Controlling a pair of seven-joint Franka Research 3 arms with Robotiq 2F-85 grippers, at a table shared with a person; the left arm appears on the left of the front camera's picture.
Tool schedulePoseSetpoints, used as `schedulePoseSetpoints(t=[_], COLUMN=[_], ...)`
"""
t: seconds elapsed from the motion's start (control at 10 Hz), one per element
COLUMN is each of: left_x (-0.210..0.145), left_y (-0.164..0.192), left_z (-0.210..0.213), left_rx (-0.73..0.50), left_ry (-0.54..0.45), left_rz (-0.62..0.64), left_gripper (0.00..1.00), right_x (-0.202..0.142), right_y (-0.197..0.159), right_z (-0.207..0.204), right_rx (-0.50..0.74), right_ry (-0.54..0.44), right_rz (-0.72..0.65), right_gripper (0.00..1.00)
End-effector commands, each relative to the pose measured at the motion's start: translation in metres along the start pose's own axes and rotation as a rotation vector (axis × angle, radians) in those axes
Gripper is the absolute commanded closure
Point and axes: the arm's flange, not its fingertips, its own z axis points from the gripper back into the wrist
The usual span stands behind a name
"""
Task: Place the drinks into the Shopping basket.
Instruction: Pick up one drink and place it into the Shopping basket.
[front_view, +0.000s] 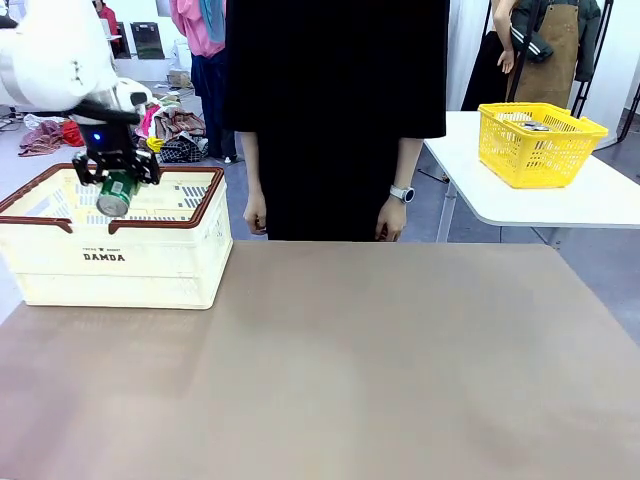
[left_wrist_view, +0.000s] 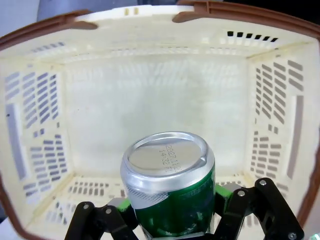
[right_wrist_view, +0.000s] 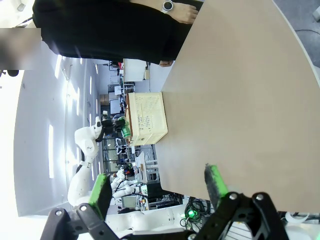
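L gripper (front_view: 117, 183) hung at far left over the Shopping basket (front_view: 120, 265), clamped on the green can (front_view: 117, 196). The can was tilted, silver end toward the near side, at abt rim level above the open top. In the L wrist view, green pads (left_wrist_view: 223, 191) pressed both sides of the can, w/ the basket's slotted walls and floor beyond. The basket sat at the far-left corner of the brown table (front_view: 380, 360). A person stood at the far edge, centre, hands down, watch on one wrist. Far right, a yellow basket (front_view: 538, 145) sat on a white table (front_view: 570, 200). R gripper (right_wrist_view: 157, 186) had its fingers wide apart, nothing btwn them.
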Motion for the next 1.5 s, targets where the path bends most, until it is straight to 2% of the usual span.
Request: schedulePoseSetpoints(t=[0.0,0.2,0.5,1.2,1.3,1.4], left_x=[0.014,0.008,0.000,0.002,0.001,0.001], left_y=[0.001,-0.012,-0.019,-0.021,-0.020,-0.019], left_z=[-0.023,-0.061,-0.096,-0.091,-0.090,-0.089], left_rx=[0.008,0.031,0.038,-0.012,-0.017,-0.026], left_ry=[-0.025,0.060,0.137,0.096,0.096,0.101], left_rz=[-0.035,-0.095,-0.111,-0.113,-0.114,-0.119], left_gripper=[1.00,1.00,1.00,1.00,0.45,0.00], right_x=[0.001,0.001,0.001,0.001,0.001,0.001], right_y=[0.003,0.003,0.003,0.003,0.003,0.003], right_z=[0.000,0.000,0.000,0.000,0.000,0.000], right_rx=[0.015,0.015,0.015,0.015,0.015,0.015], right_ry=[-0.008,-0.008,-0.008,-0.008,-0.008,-0.008], right_rz=[0.014,0.014,0.014,0.014,0.014,0.014], right_gripper=[0.00,0.00,0.00,0.00,0.00,0.00])
